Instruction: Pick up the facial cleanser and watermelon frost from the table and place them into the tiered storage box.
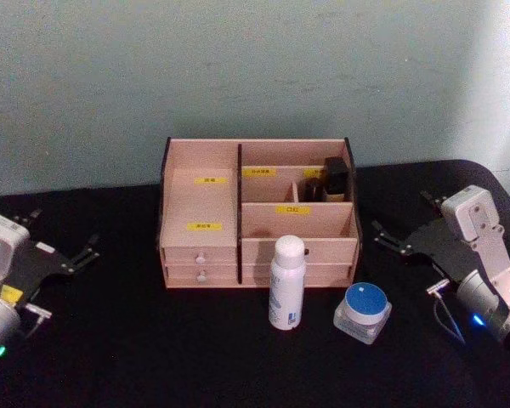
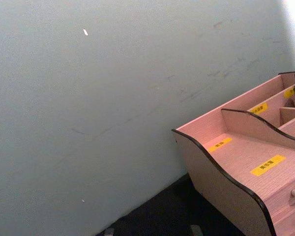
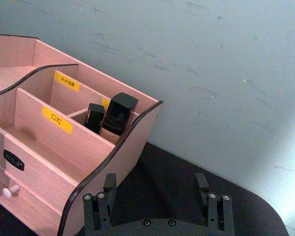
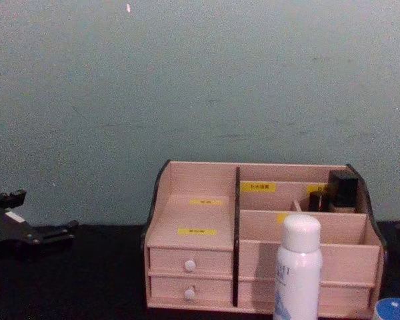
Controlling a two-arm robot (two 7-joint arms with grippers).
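With fingers apart, the left gripper [image 1: 64,282] and right gripper [image 1: 415,265] sat near the desk's [image 1: 153,348] side edges, while just before the tiered storage box [image 1: 257,212] stood 2 targets: the facial cleanser [image 1: 288,282], probably light and slick, best gripped mid-body, and the watermelon frost [image 1: 363,311], likely fragile glass.

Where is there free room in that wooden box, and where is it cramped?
In the tiered storage box, the left stepped shelves and the front-right compartment are bare; black bottles crowd the back-right corner. Bare table lies between box and left hand; the facial cleanser and watermelon frost crowd the front, toward the right hand.
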